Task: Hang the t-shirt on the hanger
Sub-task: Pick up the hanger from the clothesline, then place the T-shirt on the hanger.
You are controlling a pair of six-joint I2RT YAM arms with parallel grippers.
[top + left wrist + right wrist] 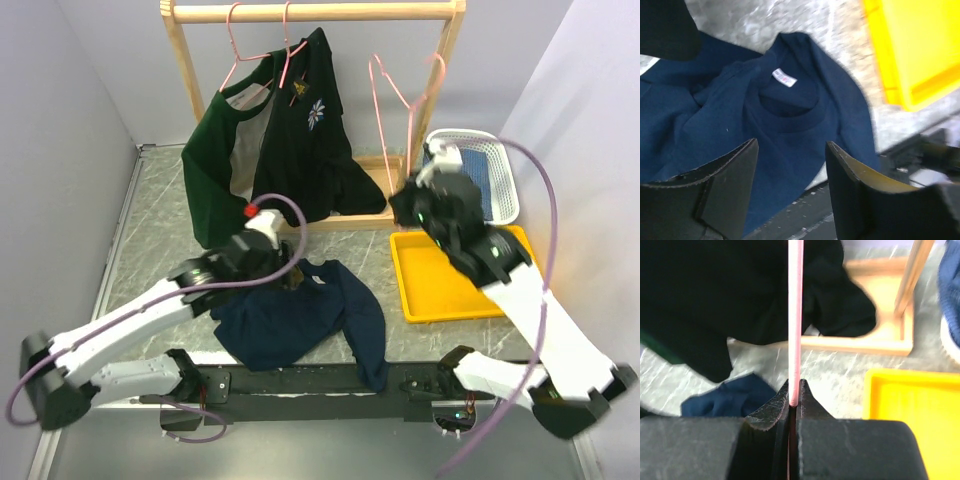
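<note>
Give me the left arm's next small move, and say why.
Probably lower the left gripper onto the collar of the t-shirt and close on it. Its jaws stand open just above the neck opening, nothing grips the shirt, and the right gripper is shut on the hanger, so the neck likely needs lifting toward it.

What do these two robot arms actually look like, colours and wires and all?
The left arm and right arm have white tube-like links with chunky black joints and bases. A thin purple cable loops loosely along each. The left wrist carries a small red mark. Each ends in two blunt black fingers.
</note>
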